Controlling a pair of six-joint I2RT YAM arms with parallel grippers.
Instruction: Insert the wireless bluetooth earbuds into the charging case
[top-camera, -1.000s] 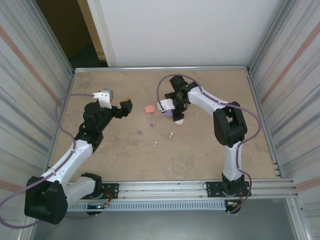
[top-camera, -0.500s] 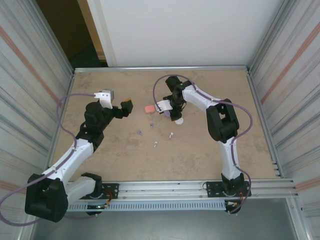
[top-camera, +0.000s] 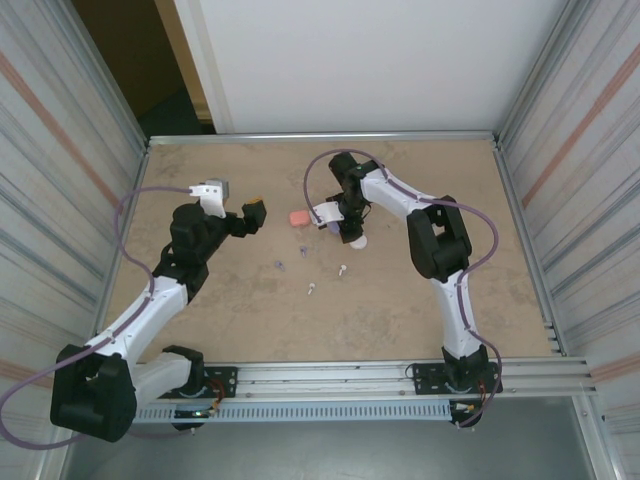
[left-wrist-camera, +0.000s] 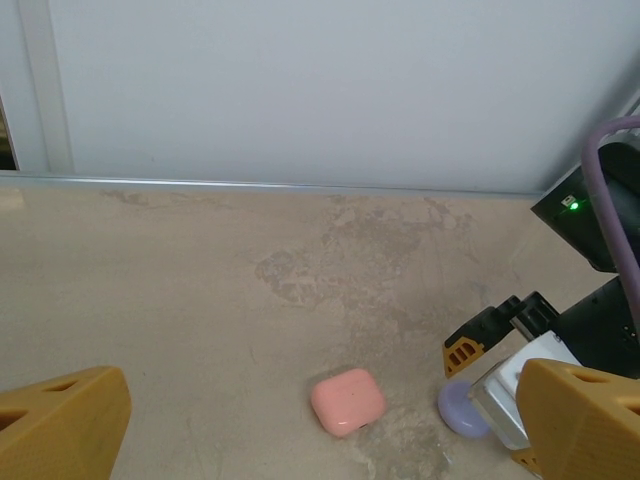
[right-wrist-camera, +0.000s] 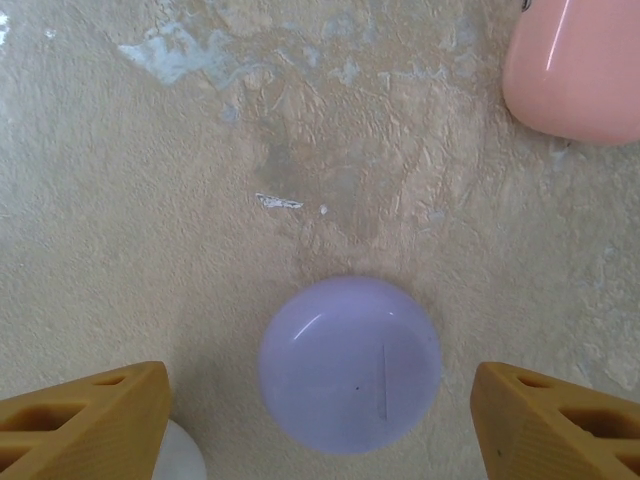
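A round purple charging case (right-wrist-camera: 350, 363) lies shut on the table, and my right gripper (right-wrist-camera: 320, 425) stands open straight above it, one yellow finger on each side and neither touching. A pink case (right-wrist-camera: 575, 70) lies to its left in the top view (top-camera: 297, 217), and a white case (top-camera: 357, 241) sits by the right gripper (top-camera: 335, 222). Two tiny purple earbuds (top-camera: 280, 265) and two white earbuds (top-camera: 343, 268) lie loose nearer the arms. The coral-red pair is out of view. My left gripper (top-camera: 250, 213) hovers open, left of the pink case (left-wrist-camera: 347, 401).
Metal walls enclose the tan table (top-camera: 420, 290) on the left, right and back. A rail (top-camera: 330, 376) runs along the near edge by the arm bases. Open table lies right of the right arm and in front of the earbuds.
The right gripper has come down a little and settled over the purple case. The left arm has hardly moved.
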